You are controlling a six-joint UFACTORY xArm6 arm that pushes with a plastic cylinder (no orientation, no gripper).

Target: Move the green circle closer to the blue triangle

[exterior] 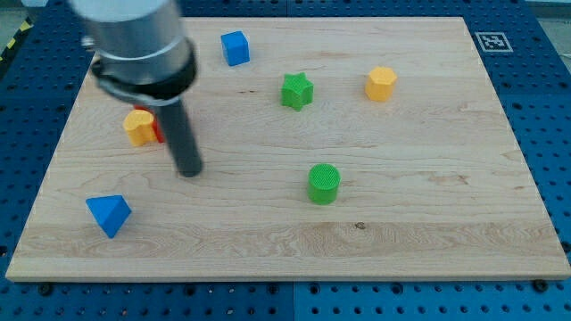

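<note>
The green circle [324, 183] stands right of the board's middle, toward the view's bottom. The blue triangle [109, 214] lies near the board's bottom left corner. My tip [188, 170] rests on the board well to the left of the green circle and up and to the right of the blue triangle, touching neither. The arm's grey body comes in from the view's top left and hides part of the board there.
A yellow block [138, 127] with a red block [155, 127] partly hidden behind the rod sits just left of the rod. A blue cube [235, 47], a green star [297, 91] and a yellow hexagon [381, 83] lie toward the view's top on the wooden board [428, 232].
</note>
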